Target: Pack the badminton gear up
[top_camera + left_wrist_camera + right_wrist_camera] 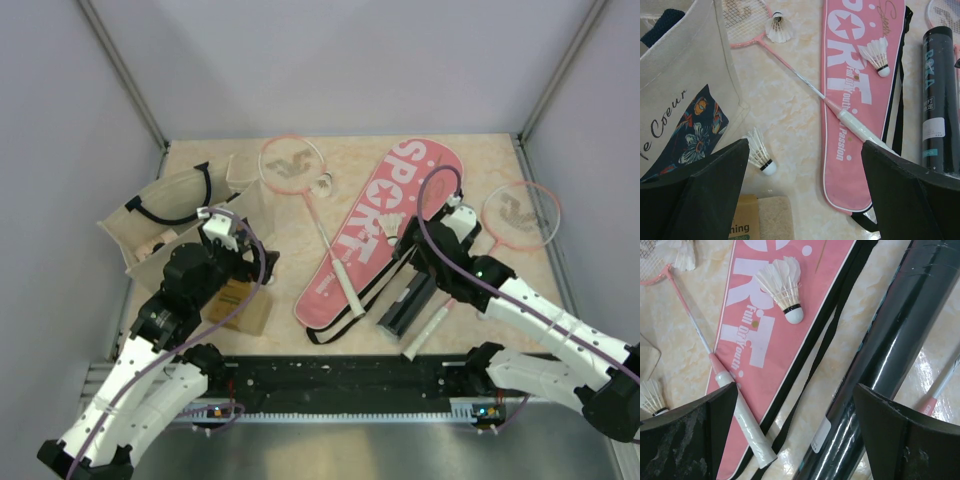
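The pink SPORT cover [385,225] lies flat mid-table with one pink-rimmed racket [330,240] across its left edge. A white shuttlecock [782,285] rests on the cover. The black tube [408,300] lies right of the cover's strap [810,370]. The second racket [520,215] lies at the right. My right gripper [795,390] is open and empty above the strap and tube [890,350]. My left gripper [805,150] is open and empty above the bare table, between another shuttlecock [760,155] and the cover [850,100]. A third shuttlecock [779,29] sits by the racket head.
The beige tote bag [170,220] stands open at the left, close to my left gripper [262,268]. A small brown cardboard box [240,305] lies under the left arm. Grey walls bound the table at the back and sides.
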`<state>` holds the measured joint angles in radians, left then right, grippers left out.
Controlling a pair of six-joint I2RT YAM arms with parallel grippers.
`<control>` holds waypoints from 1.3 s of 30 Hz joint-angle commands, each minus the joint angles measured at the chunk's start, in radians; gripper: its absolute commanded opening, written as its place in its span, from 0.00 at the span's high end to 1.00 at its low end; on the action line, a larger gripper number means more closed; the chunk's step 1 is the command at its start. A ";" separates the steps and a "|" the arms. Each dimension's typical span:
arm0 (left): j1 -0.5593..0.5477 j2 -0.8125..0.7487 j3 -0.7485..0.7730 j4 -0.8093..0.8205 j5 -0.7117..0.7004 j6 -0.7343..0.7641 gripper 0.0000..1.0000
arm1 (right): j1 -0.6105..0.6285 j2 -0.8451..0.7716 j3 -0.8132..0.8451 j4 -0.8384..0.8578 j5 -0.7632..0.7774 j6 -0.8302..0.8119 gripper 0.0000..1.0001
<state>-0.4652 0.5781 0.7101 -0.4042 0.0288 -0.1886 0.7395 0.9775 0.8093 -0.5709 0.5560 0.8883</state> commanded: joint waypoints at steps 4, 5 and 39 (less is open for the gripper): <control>0.003 -0.012 -0.004 0.045 -0.004 0.008 0.01 | 0.008 -0.008 0.002 -0.018 0.038 0.061 0.01; 0.003 -0.012 -0.006 0.047 -0.007 0.008 0.01 | 0.008 -0.008 0.001 -0.024 0.042 0.073 0.01; 0.003 -0.026 -0.009 0.039 0.006 0.014 0.01 | -0.310 0.202 -0.228 0.170 -0.120 0.011 0.31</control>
<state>-0.4652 0.5606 0.7086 -0.4049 0.0116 -0.1875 0.4416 1.2053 0.5892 -0.4610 0.3996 0.9310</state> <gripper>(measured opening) 0.991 0.766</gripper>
